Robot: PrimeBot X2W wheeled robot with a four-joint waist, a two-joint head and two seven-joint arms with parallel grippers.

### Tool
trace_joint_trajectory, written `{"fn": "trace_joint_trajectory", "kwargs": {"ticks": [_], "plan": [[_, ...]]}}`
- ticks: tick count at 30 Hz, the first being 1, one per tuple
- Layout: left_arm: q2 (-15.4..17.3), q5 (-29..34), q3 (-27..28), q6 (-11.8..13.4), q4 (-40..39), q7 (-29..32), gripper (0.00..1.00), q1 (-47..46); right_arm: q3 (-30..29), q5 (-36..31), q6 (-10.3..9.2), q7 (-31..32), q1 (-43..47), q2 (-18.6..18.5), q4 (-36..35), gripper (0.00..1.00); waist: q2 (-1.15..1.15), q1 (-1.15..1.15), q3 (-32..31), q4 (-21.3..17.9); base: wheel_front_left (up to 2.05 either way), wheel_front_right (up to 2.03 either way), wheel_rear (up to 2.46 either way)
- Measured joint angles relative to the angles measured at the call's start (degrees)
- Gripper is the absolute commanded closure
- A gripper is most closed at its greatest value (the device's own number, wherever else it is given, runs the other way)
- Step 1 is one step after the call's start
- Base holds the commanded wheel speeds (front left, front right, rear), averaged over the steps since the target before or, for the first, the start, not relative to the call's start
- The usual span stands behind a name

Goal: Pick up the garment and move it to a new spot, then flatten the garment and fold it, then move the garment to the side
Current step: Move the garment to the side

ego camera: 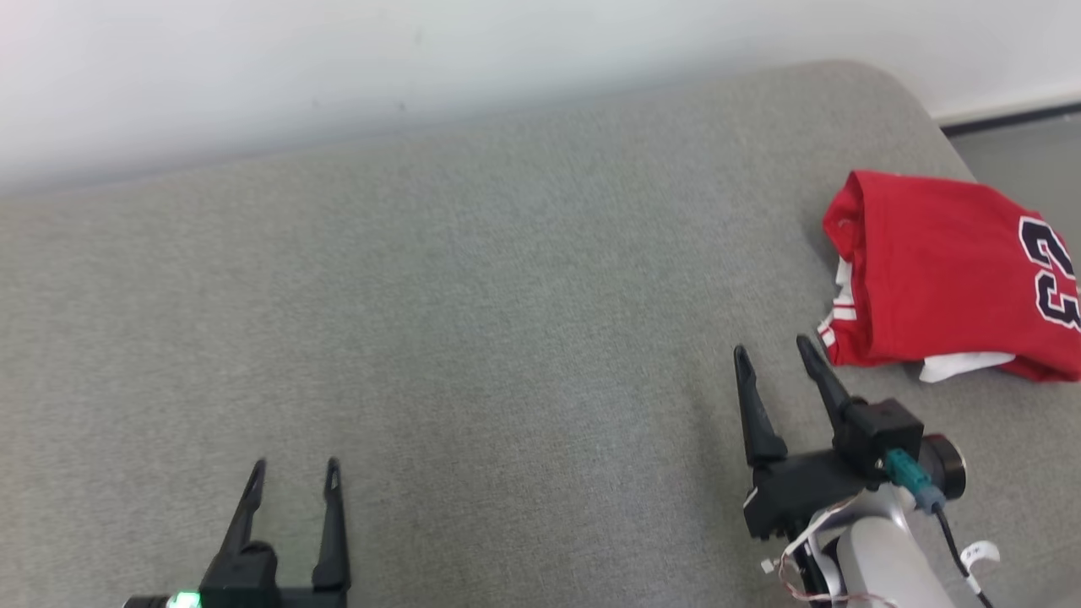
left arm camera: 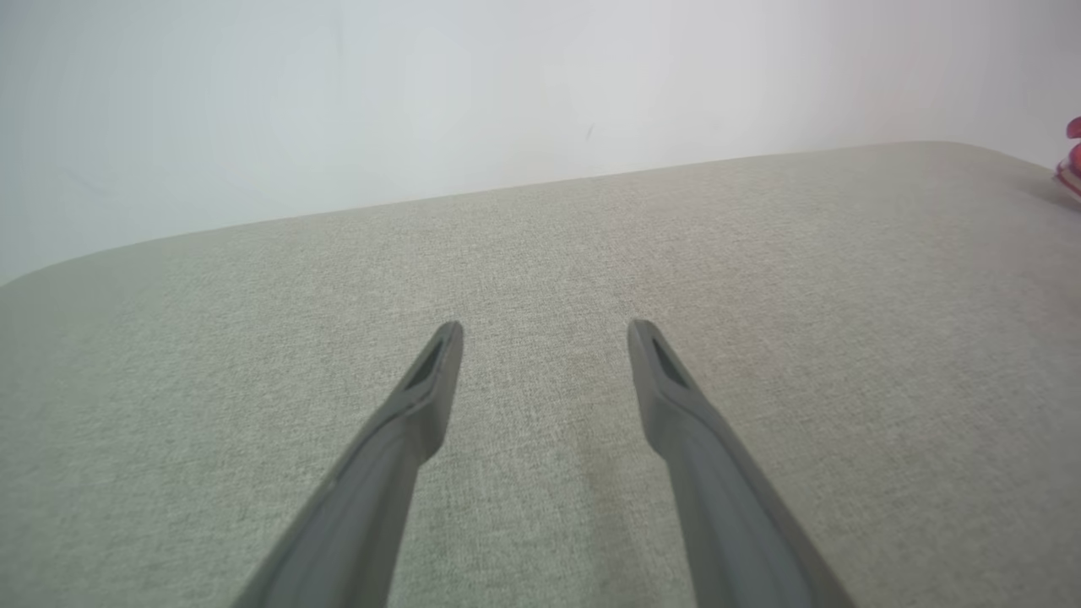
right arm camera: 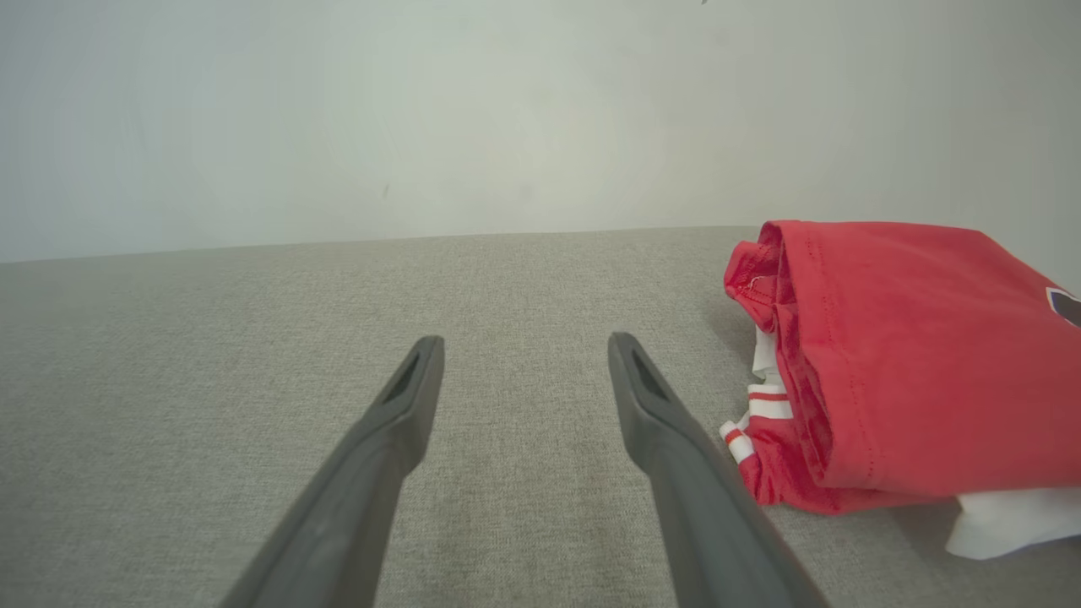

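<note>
At the head view's right edge we lose part of the red garment [ego camera: 937, 262], its dark number [ego camera: 1051, 270] running off the frame. From the left wrist we catch only a scrap of it at the view's edge, too small to read. Its white layer [right arm camera: 1005, 519] peeks out under the red fold. The bottom edge cuts the left pincer [ego camera: 296, 464] at its base.

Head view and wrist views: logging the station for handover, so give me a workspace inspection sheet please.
Surface: grey fabric cushion, no stains seen.
Job's things: red garment, folded, dark numerals, lying at the cushion's right side.
Clutter: nothing seen.
Grippers: left gripper open, empty; right gripper open, empty, just left of the garment.
Cables: black cable and thin wires at the right wrist.
Surroundings: white wall, dark baseboard.
</note>
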Motion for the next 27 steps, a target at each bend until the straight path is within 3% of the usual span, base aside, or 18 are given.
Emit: {"fn": "trace_joint_trajectory", "kwargs": {"ticks": [19, 27], "plan": [[-0.9, -0.3, 6.6, -1.6, 1.2, 0.0, 0.00, 6.1, 1.2, 1.3, 0.00, 0.0, 6.3, 0.5, -0.6, 0.00, 0.00, 0.00, -7.4, 8.2, 0.00, 0.00, 0.00], [-1.1, -0.6, 8.3, -4.2, 1.0, 0.0, 0.00, 7.3, 1.2, 2.1, 0.00, 0.0, 7.3, 0.5, -0.9, 0.00, 0.00, 0.01, -9.8, 11.4, 0.00, 0.00, 0.00]]}}
